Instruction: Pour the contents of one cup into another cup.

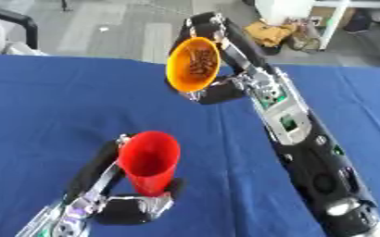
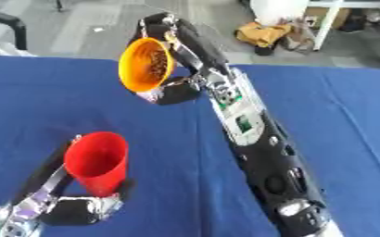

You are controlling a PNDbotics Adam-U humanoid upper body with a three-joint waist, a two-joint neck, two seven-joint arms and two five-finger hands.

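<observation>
Right robot hand [image 1: 218, 90] tipping orange cup [image 1: 193, 64], brown bits inside

Both eyes look steeply down from the head, close over the blue table [image 1: 55, 97] — floor at 12 o'clock, views nearly identical

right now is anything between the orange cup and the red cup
Nothing visible. The right hand holds the orange cup tipped above the blue table, and the left hand holds the red cup lower down with open space between.

The left hand [image 1: 120, 203] is cut off at the lower left; the orange cup's [image 1: 193, 64] brown contents look blurred, perhaps grains.
</observation>
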